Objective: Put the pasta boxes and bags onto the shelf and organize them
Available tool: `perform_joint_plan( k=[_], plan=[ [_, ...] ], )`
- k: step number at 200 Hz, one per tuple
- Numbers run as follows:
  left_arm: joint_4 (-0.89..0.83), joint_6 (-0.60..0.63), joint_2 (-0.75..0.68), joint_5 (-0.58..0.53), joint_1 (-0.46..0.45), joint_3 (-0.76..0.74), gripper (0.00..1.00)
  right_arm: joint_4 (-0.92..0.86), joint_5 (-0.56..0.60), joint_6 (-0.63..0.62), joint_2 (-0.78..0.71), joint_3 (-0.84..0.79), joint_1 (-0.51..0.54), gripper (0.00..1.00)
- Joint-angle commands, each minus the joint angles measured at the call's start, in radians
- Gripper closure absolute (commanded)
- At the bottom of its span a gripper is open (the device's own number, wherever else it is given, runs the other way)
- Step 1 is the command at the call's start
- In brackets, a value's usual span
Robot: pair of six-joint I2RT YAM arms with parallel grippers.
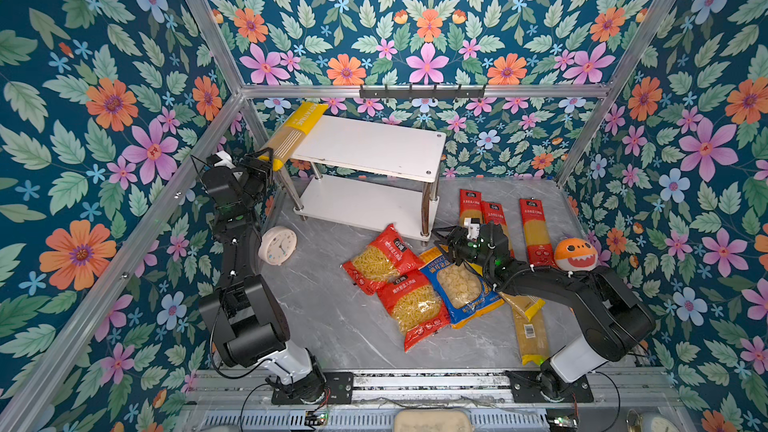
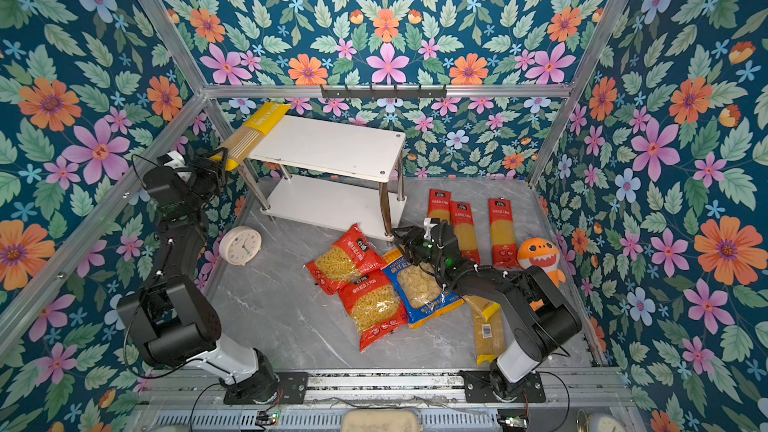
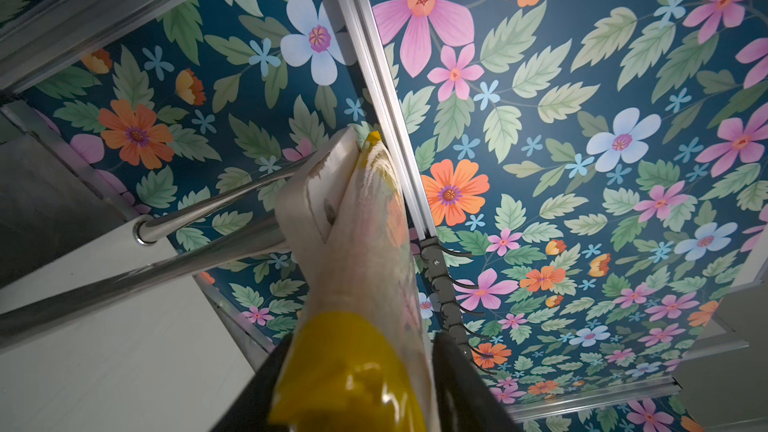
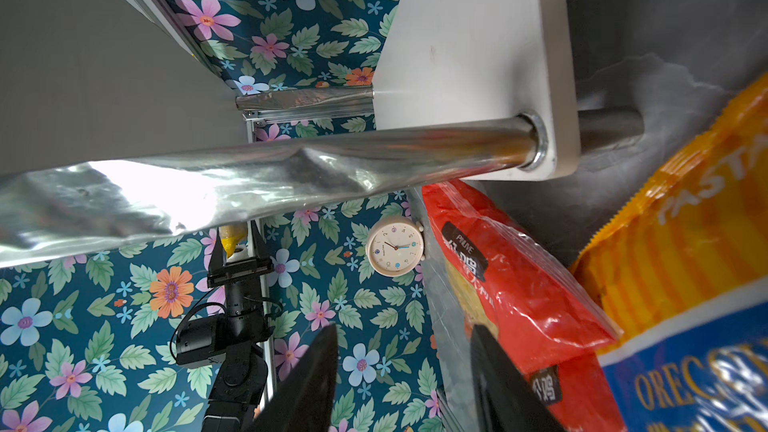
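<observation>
At shelf | left pincer round yellow pack, grip unclear | wrist view: right pincer open

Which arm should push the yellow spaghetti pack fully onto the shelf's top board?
Left. The left gripper straddles the overhanging end of the yellow spaghetti pack at the left edge of the shelf. The right gripper hovers open by the front right leg, across the rack.
</observation>
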Motion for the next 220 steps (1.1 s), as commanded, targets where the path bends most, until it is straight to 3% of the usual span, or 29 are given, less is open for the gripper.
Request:
perform_joint_plan(
  k=[1, 21, 55, 69, 119, 170, 220],
  plan=[
    [-0.006, 0.02, -0.029, 0.012, 0.026, -0.014, 0.28, 0.073, -0.009, 0.031, 0.001, -0.008, 0.001, 0.48],
    [-0.021, 0.012, -0.087, 0.016, 0.088, -0.062, 0.17, 0.093, -0.014, 0.042, 0.009, -0.017, 0.001, 0.48],
    [-0.123, 0.052, -0.179, 0.036, 0.208, -0.081, 0.14, 0.119, -0.015, 0.05, 0.014, -0.041, 0.001, 0.48],
    [-0.193, 0.098, -0.195, 0.025, 0.205, -0.062, 0.13, 0.131, -0.021, 0.055, 0.022, -0.05, 0.001, 0.48],
    [-0.099, 0.059, -0.201, 0.03, 0.091, -0.113, 0.13, 0.167, -0.034, 0.074, 0.044, -0.051, -0.004, 0.48],
    [-0.037, 0.033, -0.122, 0.024, 0.028, -0.056, 0.27, 0.124, -0.035, 0.059, 0.019, -0.05, -0.006, 0.48],
    [-0.047, 0.042, -0.054, 0.022, 0.027, -0.007, 0.44, 0.036, -0.018, 0.018, -0.041, -0.048, -0.006, 0.48]
  ],
)
